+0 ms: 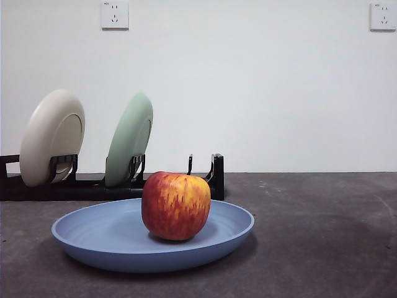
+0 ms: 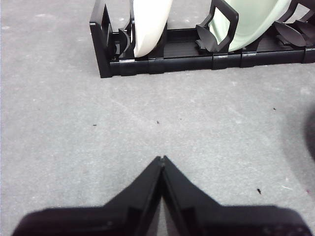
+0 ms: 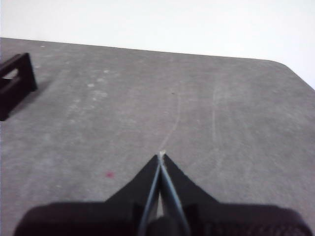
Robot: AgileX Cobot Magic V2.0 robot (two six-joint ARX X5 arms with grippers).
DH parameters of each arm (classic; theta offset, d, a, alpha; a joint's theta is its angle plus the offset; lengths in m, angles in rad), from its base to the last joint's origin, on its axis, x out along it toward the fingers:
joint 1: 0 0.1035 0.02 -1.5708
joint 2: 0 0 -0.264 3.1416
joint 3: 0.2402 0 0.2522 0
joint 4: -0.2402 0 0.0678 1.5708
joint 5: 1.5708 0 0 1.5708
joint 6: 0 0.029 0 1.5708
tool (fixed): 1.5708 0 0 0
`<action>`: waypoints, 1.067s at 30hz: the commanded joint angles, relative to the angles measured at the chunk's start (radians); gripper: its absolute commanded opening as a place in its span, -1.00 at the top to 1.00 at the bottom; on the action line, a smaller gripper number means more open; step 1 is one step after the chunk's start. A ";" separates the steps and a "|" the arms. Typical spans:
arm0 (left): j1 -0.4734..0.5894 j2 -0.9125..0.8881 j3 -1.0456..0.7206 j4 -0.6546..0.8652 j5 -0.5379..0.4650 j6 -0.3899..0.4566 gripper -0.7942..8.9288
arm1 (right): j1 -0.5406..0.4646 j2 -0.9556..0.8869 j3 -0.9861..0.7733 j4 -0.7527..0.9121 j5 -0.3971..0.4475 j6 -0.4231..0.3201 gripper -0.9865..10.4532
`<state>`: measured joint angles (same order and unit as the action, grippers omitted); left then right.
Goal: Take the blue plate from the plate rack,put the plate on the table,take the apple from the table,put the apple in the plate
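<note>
well back from the fruit, the left end effector (image 2: 161, 160) hangs low over bare table (image 2: 74, 137) with its jaws pressed together on nothing, tips meeting in a point. ahead of it in its wrist view lies the end of the plate rack (image 2: 162, 61), where a cream plate (image 2: 147, 24) and a pale green plate (image 2: 251, 22) lean in their slotted holders. the right end effector (image 3: 161, 157) is likewise clenched and empty, above an open stretch of table (image 3: 221, 108), with only a black corner of the plate rack (image 3: 15, 81) showing at the edge of its view. neither end effector appears in the front view. there, the blue plate (image 1: 93, 239) lies flat on the table (image 1: 322, 236), just in front of the plate rack (image 1: 214, 177), and the apple (image 1: 176, 205) rests upright in the middle of it. behind them the cream plate (image 1: 51, 135) and the pale green plate (image 1: 129, 138) stand tilted in the rack, and the pair of holders nearest the apple holds no plate. two wall sockets (image 1: 115, 14) sit high on the white wall behind. nothing lies between the plate and either end effector.
</note>
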<state>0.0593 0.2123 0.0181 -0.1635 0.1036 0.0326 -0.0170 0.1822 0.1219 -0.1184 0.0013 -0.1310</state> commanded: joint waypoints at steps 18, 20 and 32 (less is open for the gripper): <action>-0.003 0.000 -0.009 0.008 0.001 -0.002 0.84 | -0.043 -0.175 -0.108 -0.070 0.013 -0.007 0.83; -0.003 0.000 -0.009 0.008 0.001 -0.002 0.84 | -0.043 -0.175 -0.108 -0.070 0.014 -0.006 0.83; -0.003 0.000 -0.009 0.008 0.001 -0.002 0.84 | -0.043 -0.173 -0.108 -0.069 0.014 0.004 0.83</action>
<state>0.0593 0.2123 0.0181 -0.1635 0.1036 0.0330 -0.0593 0.0109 0.0238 -0.1928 0.0113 -0.1310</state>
